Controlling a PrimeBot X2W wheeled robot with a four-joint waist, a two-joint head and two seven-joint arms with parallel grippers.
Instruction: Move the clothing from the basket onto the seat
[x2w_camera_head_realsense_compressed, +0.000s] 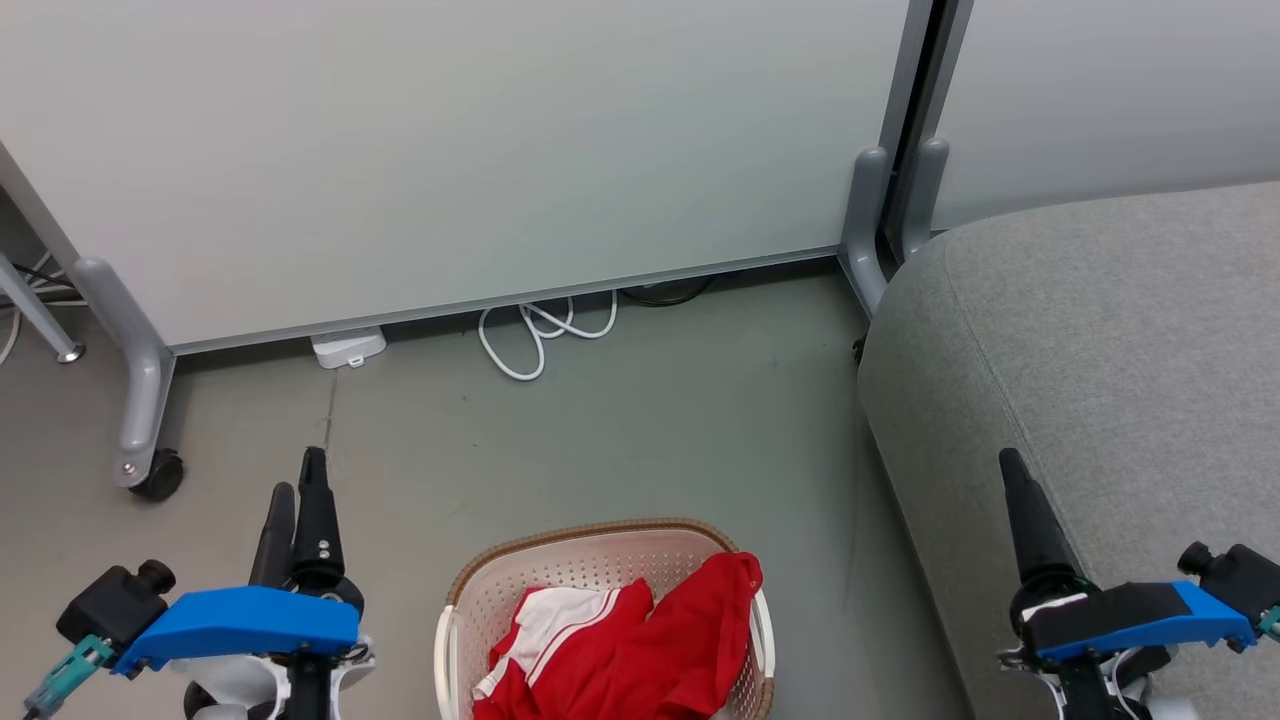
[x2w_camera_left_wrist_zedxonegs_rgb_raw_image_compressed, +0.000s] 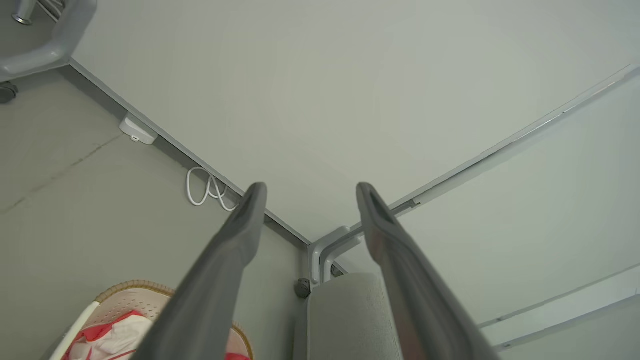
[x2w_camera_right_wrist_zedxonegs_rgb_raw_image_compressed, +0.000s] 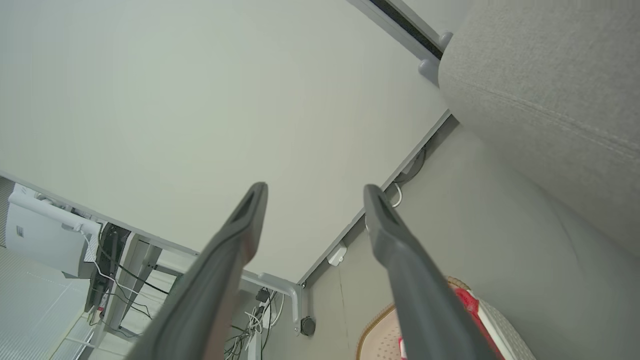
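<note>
The cream basket (x2w_camera_head_realsense_compressed: 470, 590) with a brown woven rim stands on the floor at the bottom centre of the head view. Red clothing (x2w_camera_head_realsense_compressed: 640, 650) with white stripes lies bunched inside it; a bit of the clothing (x2w_camera_left_wrist_zedxonegs_rgb_raw_image_compressed: 107, 335) also shows in the left wrist view. The light grey seat (x2w_camera_head_realsense_compressed: 1110, 360) fills the right side. My left gripper (x2w_camera_head_realsense_compressed: 300, 490) hangs open to the left of the basket, its fingers (x2w_camera_left_wrist_zedxonegs_rgb_raw_image_compressed: 235, 235) spread with nothing between them. My right gripper (x2w_camera_head_realsense_compressed: 1015, 480) is open over the seat's front edge, fingers (x2w_camera_right_wrist_zedxonegs_rgb_raw_image_compressed: 385, 230) apart and empty.
A pale partition panel (x2w_camera_head_realsense_compressed: 450, 150) on grey legs with a castor (x2w_camera_head_realsense_compressed: 160, 475) stands behind the basket. White cable loops (x2w_camera_head_realsense_compressed: 540, 335) and a small white adapter (x2w_camera_head_realsense_compressed: 347, 348) lie at its foot. Bare grey floor (x2w_camera_head_realsense_compressed: 650, 430) separates basket and partition.
</note>
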